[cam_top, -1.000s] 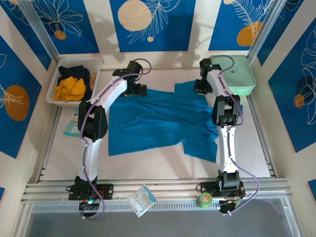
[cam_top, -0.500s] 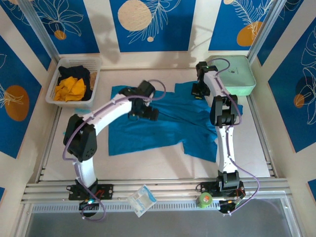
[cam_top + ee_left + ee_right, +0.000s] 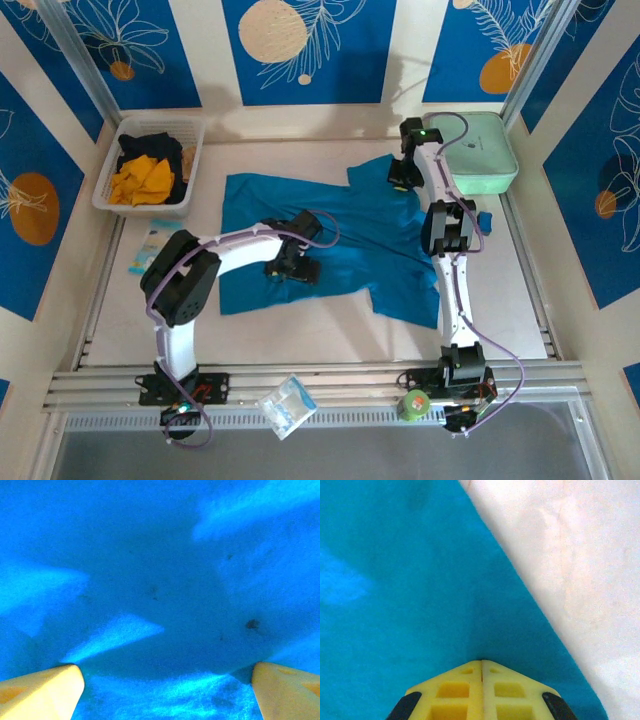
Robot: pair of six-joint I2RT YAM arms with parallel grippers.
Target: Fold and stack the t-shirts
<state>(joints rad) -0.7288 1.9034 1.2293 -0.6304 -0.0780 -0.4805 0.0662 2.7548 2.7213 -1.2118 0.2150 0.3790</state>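
Fingers (image 3: 455, 695) at right apparently pinch t-shirt (image 3: 395, 580).

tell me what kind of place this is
Likely a robot test cell: printed blue wall panels box in a table, the left arm and right arm are bolted to aluminium rails at its edge, and a teal t-shirt lies spread on it.

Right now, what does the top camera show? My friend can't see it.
A teal-blue t-shirt lies spread on a white table. The left gripper is open above its middle, and the right gripper is shut on its far edge. A basket at the far left holds an orange-yellow shirt and a black shirt.
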